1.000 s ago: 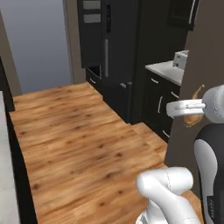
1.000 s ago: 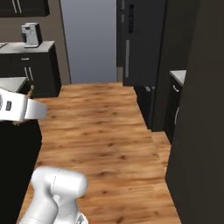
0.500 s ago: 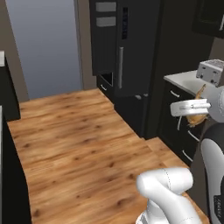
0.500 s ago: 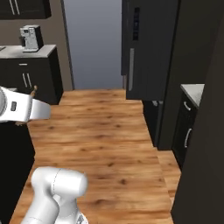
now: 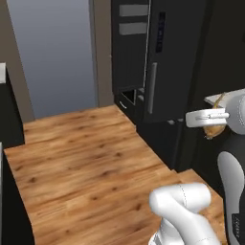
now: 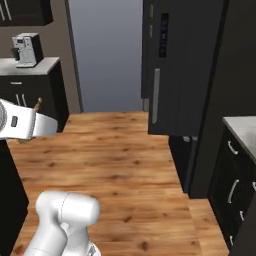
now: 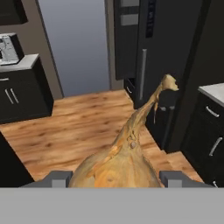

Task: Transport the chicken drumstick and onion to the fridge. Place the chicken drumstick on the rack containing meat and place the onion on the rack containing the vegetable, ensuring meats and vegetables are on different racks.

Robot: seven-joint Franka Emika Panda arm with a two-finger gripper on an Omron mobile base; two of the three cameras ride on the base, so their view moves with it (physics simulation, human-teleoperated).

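The dark fridge [image 7: 162, 48] stood open across the wooden floor [image 5: 86, 158], well apart from the pincer [image 7: 114, 178], which gripped the onion [image 7: 118, 164] between its fingers [image 7: 56, 178], the bulb's thin stalk pointing away from it.

Two base cameras rode behind the arm, left and right, both looking forward and down across the wooden floor [image 5: 86, 158] toward the open fridge [image 6: 175, 65]. The hand camera sat close over the onion [image 7: 120, 162], facing that same fridge and floor, with the coffee machine [image 7: 8, 48] far left.
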